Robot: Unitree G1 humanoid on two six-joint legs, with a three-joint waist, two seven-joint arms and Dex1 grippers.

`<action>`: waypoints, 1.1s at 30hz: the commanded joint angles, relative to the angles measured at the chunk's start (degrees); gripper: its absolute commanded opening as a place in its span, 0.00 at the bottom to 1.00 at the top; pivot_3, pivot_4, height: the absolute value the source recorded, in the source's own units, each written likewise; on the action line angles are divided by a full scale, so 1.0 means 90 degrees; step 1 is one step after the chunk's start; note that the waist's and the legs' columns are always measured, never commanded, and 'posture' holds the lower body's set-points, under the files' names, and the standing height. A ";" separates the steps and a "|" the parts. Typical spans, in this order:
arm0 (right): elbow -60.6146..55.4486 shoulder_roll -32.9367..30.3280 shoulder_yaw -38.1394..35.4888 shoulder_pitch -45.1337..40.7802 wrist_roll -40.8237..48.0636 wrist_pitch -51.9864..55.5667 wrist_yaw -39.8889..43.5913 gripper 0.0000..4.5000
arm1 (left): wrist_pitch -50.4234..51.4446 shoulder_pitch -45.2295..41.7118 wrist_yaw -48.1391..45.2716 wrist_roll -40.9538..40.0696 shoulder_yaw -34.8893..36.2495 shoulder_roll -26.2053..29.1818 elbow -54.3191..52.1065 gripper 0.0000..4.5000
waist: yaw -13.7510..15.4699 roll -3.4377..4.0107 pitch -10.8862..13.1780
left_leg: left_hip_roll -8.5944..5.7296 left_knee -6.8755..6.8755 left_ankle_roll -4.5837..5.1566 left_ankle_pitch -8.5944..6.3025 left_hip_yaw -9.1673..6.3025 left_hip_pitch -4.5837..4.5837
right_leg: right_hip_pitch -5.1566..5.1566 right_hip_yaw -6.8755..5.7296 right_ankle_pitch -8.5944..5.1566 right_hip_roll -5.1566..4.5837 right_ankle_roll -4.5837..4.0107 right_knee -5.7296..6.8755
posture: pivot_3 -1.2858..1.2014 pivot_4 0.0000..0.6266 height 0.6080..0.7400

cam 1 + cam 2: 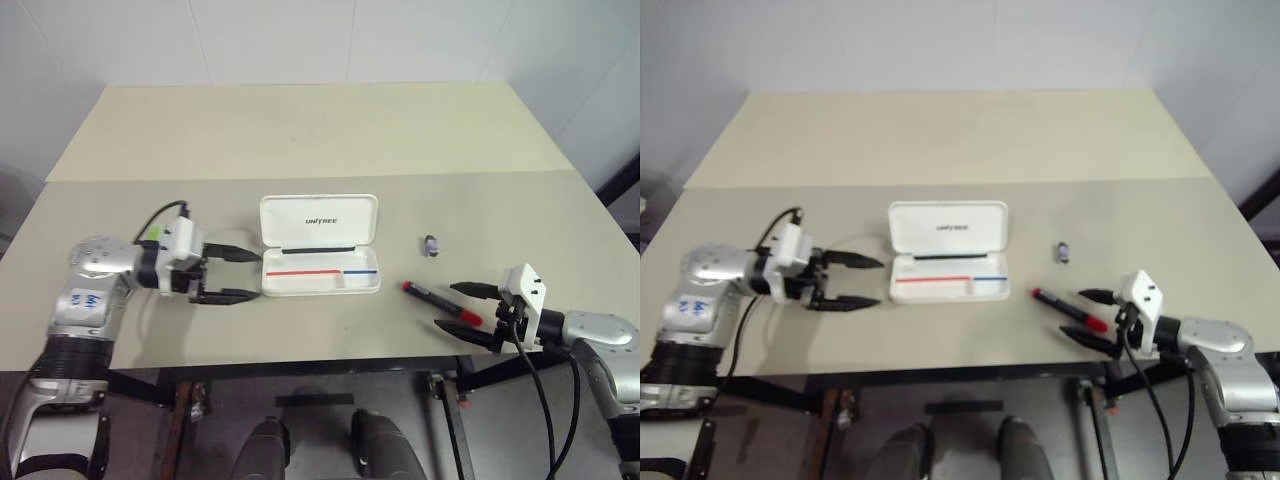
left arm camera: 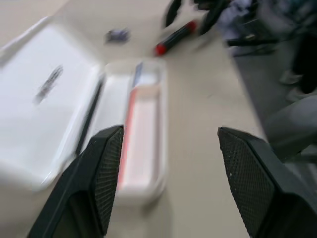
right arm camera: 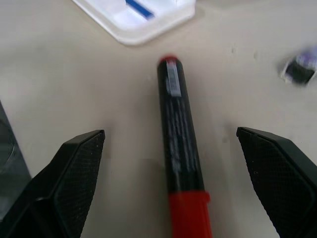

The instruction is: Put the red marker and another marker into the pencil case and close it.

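Observation:
The white pencil case (image 1: 320, 220) lies open at the table's middle, lid flat toward the back and tray (image 1: 322, 283) toward the front, with a red-and-blue line inside. The red marker (image 1: 440, 303), black-barrelled with red ends, lies on the table to the right of the case. My right gripper (image 1: 450, 306) is open and low, its fingers either side of the marker's near red end without touching it (image 3: 178, 134). My left gripper (image 1: 237, 275) is open and empty, pointing at the case's left end. A light-green bit (image 1: 152, 235) peeks out behind my left wrist; whether it is the other marker I cannot tell.
A small grey object (image 1: 430, 245) sits to the right of the case, behind the red marker. The beige table (image 1: 300, 130) stretches far back beyond the case. Its front edge runs nearer to me than both grippers.

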 commanded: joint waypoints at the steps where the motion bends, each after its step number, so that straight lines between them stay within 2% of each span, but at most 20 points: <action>1: 0.0461 0.0036 0.0057 -0.0136 -0.0162 -0.0277 0.0142 0.96 | -0.0176 -0.0013 0.0076 0.0007 0.0170 0.0107 0.0022 0.72 | 0.0008 -0.0003 -0.0001 | 0.0000 0.0002 0.0000 0.0000 0.0000 0.0000 | 0.0003 0.0000 0.0001 -0.0001 0.0001 -0.0001 | 0.52 0.24 1.00; 3: 0.0669 0.0068 0.0068 -0.0179 -0.0169 -0.0375 0.0243 0.87 | -0.0191 -0.0001 0.0120 0.0017 0.0179 0.0133 -0.0005 0.72 | 0.0015 -0.0004 -0.0001 | -0.0001 0.0010 0.0000 0.0000 -0.0001 0.0000 | 0.0009 0.0001 0.0005 -0.0002 0.0007 -0.0004 | 0.52 0.24 1.00; 12: 0.0532 0.0226 0.0160 -0.0375 -0.0205 -0.0960 0.0363 0.16 | -0.0025 0.0163 0.0348 -0.0003 0.0152 0.0193 -0.0384 0.72 | -0.0005 -0.0004 -0.0001 | 0.0004 -0.0006 -0.0004 -0.0001 -0.0006 0.0001 | 0.0001 -0.0006 0.0000 0.0002 -0.0001 0.0000 | 0.52 0.24 1.00; 13: 0.0470 0.0233 0.0169 -0.0379 -0.0208 -0.0957 0.0369 0.13 | -0.0009 0.0166 0.0364 -0.0006 0.0146 0.0187 -0.0403 0.72 | -0.0013 -0.0004 -0.0001 | 0.0004 -0.0005 -0.0005 -0.0001 -0.0003 0.0001 | 0.0001 -0.0005 0.0000 0.0002 -0.0001 0.0000 | 0.52 0.24 1.00; 19: -0.0400 0.0239 0.0187 -0.0594 0.0084 -0.0738 0.0447 0.14 | 0.0073 0.0187 0.0470 -0.0035 0.0182 0.0168 -0.0429 0.72 | -0.0046 0.0001 0.0002 | 0.0004 0.0001 -0.0006 -0.0001 -0.0003 0.0002 | 0.0001 -0.0002 0.0001 0.0002 0.0000 0.0008 | 0.52 0.24 1.00; 24: -0.0888 0.0226 0.0430 -0.1235 0.0034 -0.0487 0.0487 0.14 | 0.0063 0.0289 0.0574 -0.0041 0.0240 0.0172 -0.0412 0.72 | -0.0128 0.0001 0.0002 | 0.0004 0.0003 -0.0008 0.0001 -0.0005 0.0003 | 0.0002 -0.0002 0.0002 0.0001 0.0002 0.0010 | 0.52 0.24 1.00; 28: -0.0447 0.0434 0.1205 -0.2422 -0.0793 -0.0583 0.0307 0.14 | 0.0329 0.0503 0.0695 -0.0090 0.0237 0.0207 -0.0543 0.72 | -0.0150 0.0002 0.0002 | 0.0005 -0.0001 -0.0008 0.0001 -0.0002 0.0001 | -0.0008 0.0000 0.0001 0.0001 0.0000 0.0011 | 0.52 0.24 1.00; 33: 0.0647 0.1165 0.1987 -0.3684 -0.1699 -0.0935 -0.0056 0.14 | 0.0195 0.0495 0.0961 -0.0113 0.0325 0.0008 -0.0648 0.72 | -0.0136 0.0002 0.0002 | 0.0006 -0.0004 -0.0010 0.0002 -0.0005 -0.0005 | -0.0018 -0.0003 -0.0001 0.0001 -0.0003 0.0013 | 0.52 0.24 1.00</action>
